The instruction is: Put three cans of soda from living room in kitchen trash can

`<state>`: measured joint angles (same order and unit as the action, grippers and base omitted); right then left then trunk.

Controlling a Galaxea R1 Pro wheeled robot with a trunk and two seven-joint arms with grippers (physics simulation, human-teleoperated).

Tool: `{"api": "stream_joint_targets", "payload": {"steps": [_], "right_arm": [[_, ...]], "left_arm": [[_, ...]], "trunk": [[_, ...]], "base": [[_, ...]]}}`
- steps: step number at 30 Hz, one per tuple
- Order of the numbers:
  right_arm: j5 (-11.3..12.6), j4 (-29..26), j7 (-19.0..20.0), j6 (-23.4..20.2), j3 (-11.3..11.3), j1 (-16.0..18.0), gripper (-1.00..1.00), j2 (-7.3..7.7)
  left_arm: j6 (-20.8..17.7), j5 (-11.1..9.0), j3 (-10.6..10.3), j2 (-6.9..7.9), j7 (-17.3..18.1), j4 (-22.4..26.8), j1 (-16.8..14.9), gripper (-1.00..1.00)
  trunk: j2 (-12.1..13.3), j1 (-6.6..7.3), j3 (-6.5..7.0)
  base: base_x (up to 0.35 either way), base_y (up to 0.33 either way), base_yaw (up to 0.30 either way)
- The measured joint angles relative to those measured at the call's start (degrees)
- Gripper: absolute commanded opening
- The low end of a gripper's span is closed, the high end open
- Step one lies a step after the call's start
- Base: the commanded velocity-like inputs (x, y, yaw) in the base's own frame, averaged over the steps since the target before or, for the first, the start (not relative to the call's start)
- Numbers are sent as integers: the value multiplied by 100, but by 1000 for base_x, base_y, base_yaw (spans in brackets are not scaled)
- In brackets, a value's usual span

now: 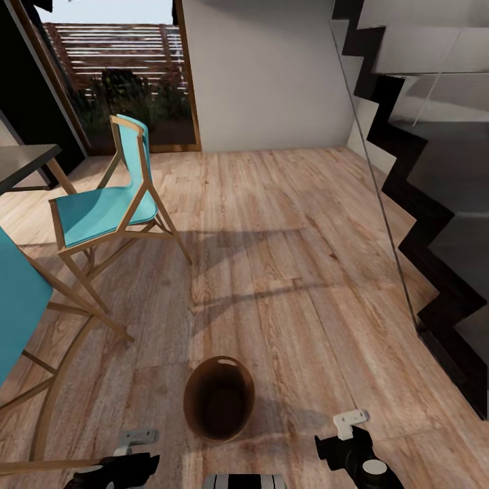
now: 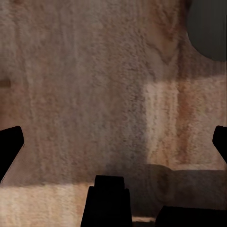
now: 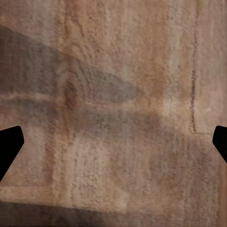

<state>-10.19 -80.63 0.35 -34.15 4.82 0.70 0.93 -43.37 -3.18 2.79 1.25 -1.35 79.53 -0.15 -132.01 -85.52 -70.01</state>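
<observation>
Head view floor [image 1: 285, 224]: light wood boards are stretching to a glass door, with dark stairs rising at the right.
Chairs: a turquoise chair [image 1: 109, 204] is standing near a dark table edge.
Bin: the brown trash can [image 1: 219, 399] is sitting upright on the floor, between the two arms, looking empty inside.
Left gripper [image 2: 113, 146]: fingers are spread wide, holding nothing.
Right gripper [image 3: 113, 146]: likewise released and empty.
Cans: none are in hand.
Risk: rolling forward could be knocking the bin over, since it is sitting so close to the base.
</observation>
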Motion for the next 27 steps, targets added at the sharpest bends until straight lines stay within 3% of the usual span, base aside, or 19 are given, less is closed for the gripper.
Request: {"api": "stream_joint_targets", "payload": {"steps": [6, 21, 27], "right_arm": [[-1, -162, 0, -206, 210, 0, 100, 14], [-1, -165, 0, -232, 196, 0, 100, 39], [1, -164, 0, -193, 189, 0, 100, 46]], "left_arm": [[101, 1, 3, -3, 12, 52, -1, 100], [109, 6, 2, 3, 12, 28, 0, 100], [109, 3, 3, -1, 12, 18, 0, 100]], "trunk": [[0, 0, -18], [0, 0, -68], [0, 0, -86]], "base": [[0, 0, 0], [0, 0, 3], [0, 0, 180]]}}
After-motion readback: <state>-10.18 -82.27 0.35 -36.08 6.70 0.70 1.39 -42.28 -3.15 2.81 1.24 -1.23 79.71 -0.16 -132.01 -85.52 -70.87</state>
